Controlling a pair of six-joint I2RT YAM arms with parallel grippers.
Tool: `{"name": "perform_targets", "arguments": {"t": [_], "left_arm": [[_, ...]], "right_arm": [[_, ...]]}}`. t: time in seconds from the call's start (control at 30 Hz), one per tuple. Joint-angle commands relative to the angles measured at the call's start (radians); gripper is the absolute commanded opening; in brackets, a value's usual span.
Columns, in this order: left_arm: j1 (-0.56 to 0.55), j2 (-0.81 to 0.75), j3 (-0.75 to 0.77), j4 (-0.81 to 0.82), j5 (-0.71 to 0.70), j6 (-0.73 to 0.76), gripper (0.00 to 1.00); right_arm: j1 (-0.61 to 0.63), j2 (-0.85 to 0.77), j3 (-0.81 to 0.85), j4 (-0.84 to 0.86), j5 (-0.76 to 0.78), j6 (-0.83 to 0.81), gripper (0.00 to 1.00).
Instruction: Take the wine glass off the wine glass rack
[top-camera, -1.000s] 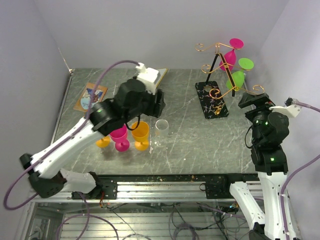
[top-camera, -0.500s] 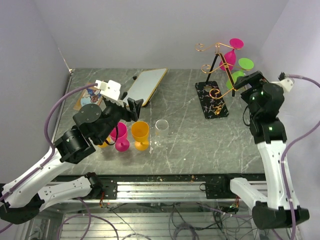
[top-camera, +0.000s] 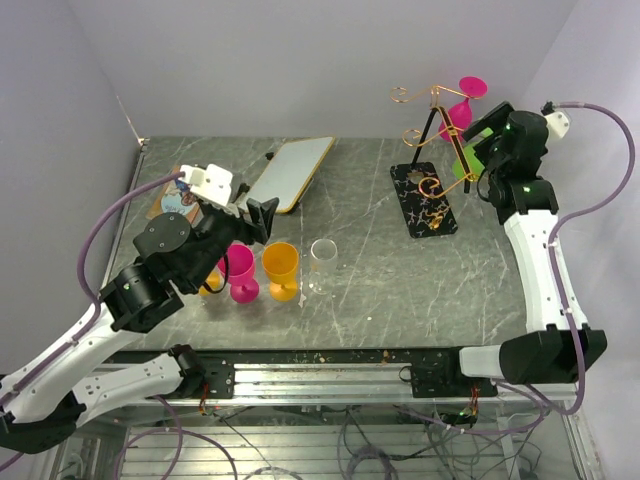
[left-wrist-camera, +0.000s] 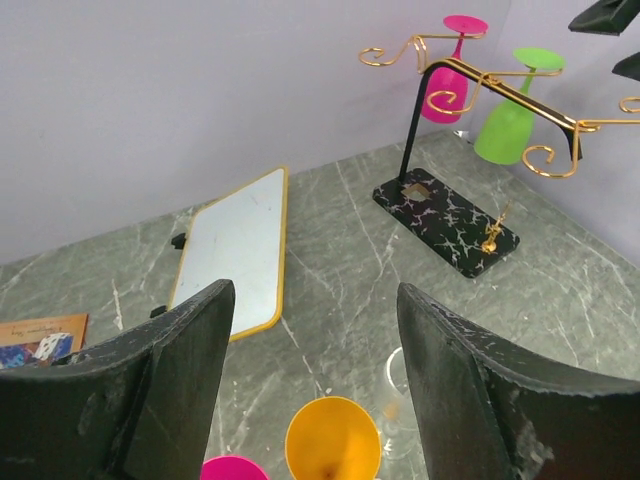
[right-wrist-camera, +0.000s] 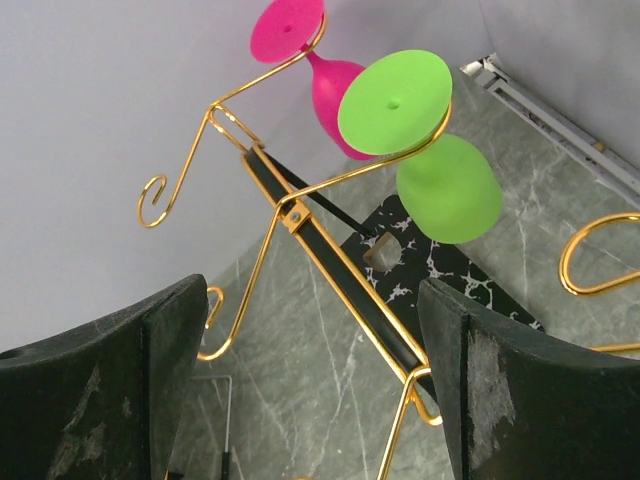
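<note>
Over the last second the right arm has moved sideways to the wine glass rack (right-wrist-camera: 330, 265), staying at the level of the hanging glasses. The right pincer (right-wrist-camera: 310, 288) now faces the rack from the side, jaws spread wide, nothing in them.

The green wine glass (right-wrist-camera: 445, 190) hangs bowl-down with its foot caught on a gold wire arm. It is just ahead of the fingertips, not yet between them. The pink wine glass (right-wrist-camera: 330, 80) hangs beyond it on the rack. We take green as the target, since it is nearer.

The left arm has drawn back toward its own side. The left pincer (left-wrist-camera: 312, 300) is open and empty above the orange cup (left-wrist-camera: 333, 440) on the counter (top-camera: 380, 260).

Reading: approach nearly done, grasp not started. Next we expect a short advance to bracket the bowl, then the foot slid out along the wire.
</note>
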Motion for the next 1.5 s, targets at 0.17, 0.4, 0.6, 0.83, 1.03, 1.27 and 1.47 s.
{"name": "perform_targets", "arguments": {"t": [0.17,0.4,0.6,0.83,1.03,1.27,1.47], "left_arm": [[0.203,-0.049,-0.053,0.043,0.154,-0.045,0.78],[0.375,-0.059,-0.077,0.082,0.356,-0.123,0.78],[0.375,-0.062,-0.076,0.076,0.337,-0.116,0.79],[0.376,-0.054,-0.077,0.08,0.346,-0.114,0.79],[0.375,-0.051,-0.077,0.079,0.345,-0.114,0.79],[0.375,-0.044,-0.079,0.081,0.347,-0.116,0.8],[0.376,-0.043,-0.081,0.082,0.348,-0.115,0.8]], "right_arm": [[-0.042,0.105,0.074,0.066,0.021,0.039,0.84],[-0.124,0.173,0.126,0.047,-0.007,0.048,0.84],[-0.21,0.224,0.141,0.056,-0.101,0.026,0.82],[-0.219,0.295,0.175,0.059,-0.127,-0.017,0.8],[-0.226,0.36,0.212,0.041,-0.13,-0.016,0.77],[-0.226,0.4,0.245,0.034,-0.11,-0.032,0.71],[-0.227,0.42,0.252,0.041,-0.103,-0.02,0.66]]}}
